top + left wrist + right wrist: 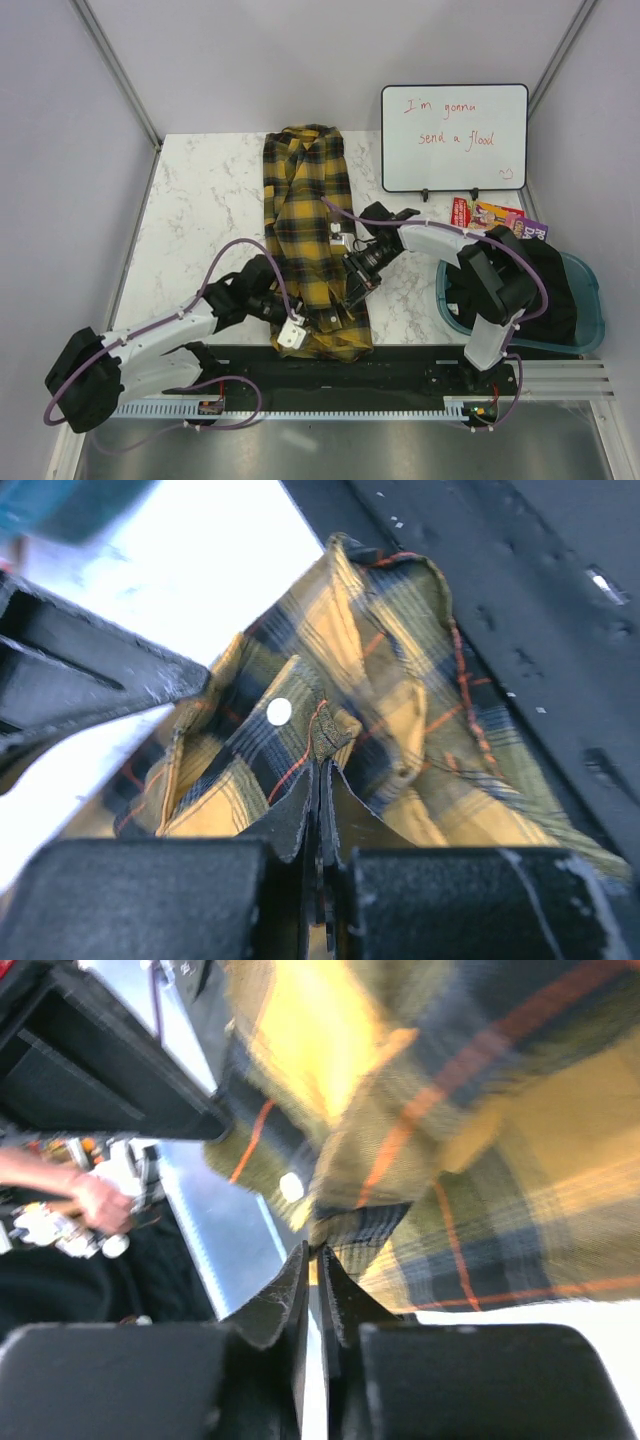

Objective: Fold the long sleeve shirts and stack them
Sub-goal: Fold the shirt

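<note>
Long sleeve shirt (300, 210) in yellow-and-black plaid lies folded into a long strip down the middle of the overhead frame. Its collar end points toward the upper centre of the white marble worktop (200, 200), and its lower end reaches over the dark strip at the bottom edge.

The left arm (150, 340) comes in from the lower left and the right arm (440, 240) from the right. Both meet at the lower part of the shirt, close beside each other.

In the left wrist view the left jaws are closed together, pinching a small fold of plaid at their tips, with a white button (279, 711) just above and to the left. In the right wrist view the right jaws stand almost together, nipping a corner of the cloth, and the fabric hangs bunched above them.

A whiteboard (453, 137) with red writing stands at the upper right. Coloured packets (495, 215) lie just below it. A blue tub (590, 300) holding dark cloth sits at the right edge.
</note>
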Robot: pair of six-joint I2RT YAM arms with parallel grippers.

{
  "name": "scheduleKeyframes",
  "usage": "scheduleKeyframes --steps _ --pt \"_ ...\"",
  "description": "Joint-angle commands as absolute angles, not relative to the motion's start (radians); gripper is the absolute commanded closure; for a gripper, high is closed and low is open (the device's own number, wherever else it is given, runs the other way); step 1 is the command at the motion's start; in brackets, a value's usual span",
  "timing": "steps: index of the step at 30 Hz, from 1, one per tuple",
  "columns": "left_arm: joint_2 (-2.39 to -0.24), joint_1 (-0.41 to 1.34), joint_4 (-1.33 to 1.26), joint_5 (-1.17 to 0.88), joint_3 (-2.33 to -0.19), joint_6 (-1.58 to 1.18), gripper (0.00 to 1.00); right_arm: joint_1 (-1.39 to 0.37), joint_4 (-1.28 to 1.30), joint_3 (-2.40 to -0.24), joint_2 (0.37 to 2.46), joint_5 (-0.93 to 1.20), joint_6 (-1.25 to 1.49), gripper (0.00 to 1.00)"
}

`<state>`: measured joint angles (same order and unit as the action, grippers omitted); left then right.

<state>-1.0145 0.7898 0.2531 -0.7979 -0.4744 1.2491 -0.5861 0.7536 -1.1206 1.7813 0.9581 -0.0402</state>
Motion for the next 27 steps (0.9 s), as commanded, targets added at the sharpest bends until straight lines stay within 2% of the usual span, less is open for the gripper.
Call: scheduleKeyframes --steps 1,2,3,7,10,13,14,19,20,21,27 --pt "-1.043 0.741 0.304 -0.914 -0.492 1.14 0.98 -0.617 0.804 -1.163 1.816 1.071 -0.083 0.79" --pt "-1.058 0.73 0.311 -0.928 -0.497 1.143 0.98 -0.624 0.805 -1.176 1.822 1.086 -0.086 0.72" --pt "-1.06 0.727 0.325 -0.934 -0.502 1.143 0.97 -0.624 0.821 -1.186 1.825 1.103 -0.104 0.59" --pt "-1.075 0.707 0.337 -0.94 -0.512 1.149 0.96 -0.586 0.951 -1.316 1.867 1.101 -0.257 0.55" --pt "-1.097 0.7 0.399 -0.917 -0.535 1.215 0.95 -0.534 1.048 -1.5 1.94 1.112 -0.339 0.54" --pt "-1.115 0.698 0.458 -0.925 -0.554 1.274 0.73 -0.529 1.003 -1.601 1.994 1.037 -0.275 0.56" --pt "-1.117 0.699 0.472 -0.925 -0.56 1.287 0.59 -0.529 0.906 -1.603 1.996 0.996 -0.228 0.57" --pt "-1.072 0.698 0.625 -0.842 -0.61 1.343 0.22 -0.548 0.781 -1.605 1.982 0.917 -0.19 0.55" --pt "-1.06 0.698 0.687 -0.816 -0.611 1.351 0.05 -0.554 0.756 -1.603 1.985 0.907 -0.19 0.54" --pt "-1.048 0.698 0.705 -0.807 -0.606 1.361 0.01 -0.564 0.747 -1.601 1.997 0.899 -0.19 0.54" --pt "-0.959 0.713 0.707 -0.677 -0.532 1.351 0.01 -0.632 0.666 -1.542 2.051 0.897 -0.175 0.54"
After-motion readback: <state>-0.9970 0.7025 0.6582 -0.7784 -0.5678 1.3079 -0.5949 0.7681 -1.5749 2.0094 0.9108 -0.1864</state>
